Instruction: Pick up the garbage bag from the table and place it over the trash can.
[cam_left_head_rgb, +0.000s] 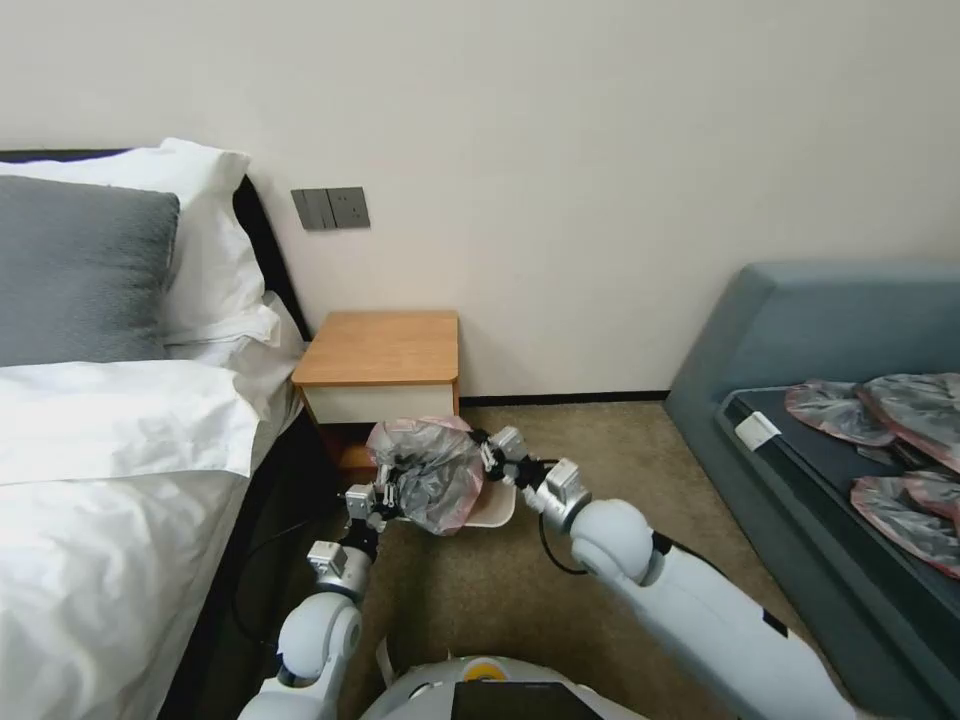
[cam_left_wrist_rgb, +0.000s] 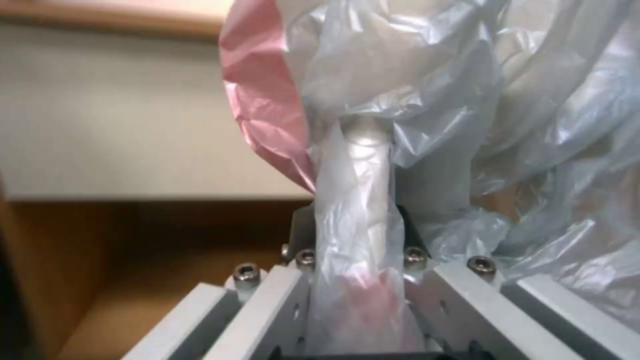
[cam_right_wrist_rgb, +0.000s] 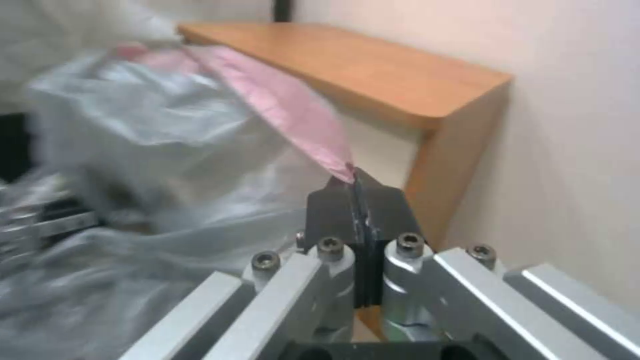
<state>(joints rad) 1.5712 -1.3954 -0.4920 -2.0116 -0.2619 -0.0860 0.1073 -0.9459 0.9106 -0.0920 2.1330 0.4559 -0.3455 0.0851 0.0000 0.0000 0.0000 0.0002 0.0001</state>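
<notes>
The garbage bag (cam_left_head_rgb: 432, 470), crinkly grey plastic with a pink rim, hangs stretched between my two grippers just in front of the table (cam_left_head_rgb: 385, 345). My left gripper (cam_left_head_rgb: 385, 497) is shut on the bag's near-left side; in the left wrist view the bag (cam_left_wrist_rgb: 427, 75) drapes over that gripper (cam_left_wrist_rgb: 363, 145) and hides its tips. My right gripper (cam_left_head_rgb: 490, 455) is shut on the pink rim; in the right wrist view this gripper (cam_right_wrist_rgb: 357, 182) pinches the rim of the bag (cam_right_wrist_rgb: 167, 140) beside the table (cam_right_wrist_rgb: 373, 70). The trash can (cam_left_head_rgb: 499, 508) shows as a cream edge under the bag, mostly hidden.
A bed (cam_left_head_rgb: 110, 440) with white sheets and pillows stands close on the left. On the right, a grey-blue sofa (cam_left_head_rgb: 800, 330) holds several flattened grey-pink bags (cam_left_head_rgb: 890, 410). Carpet (cam_left_head_rgb: 610, 440) lies open between table and sofa. The wall is right behind the table.
</notes>
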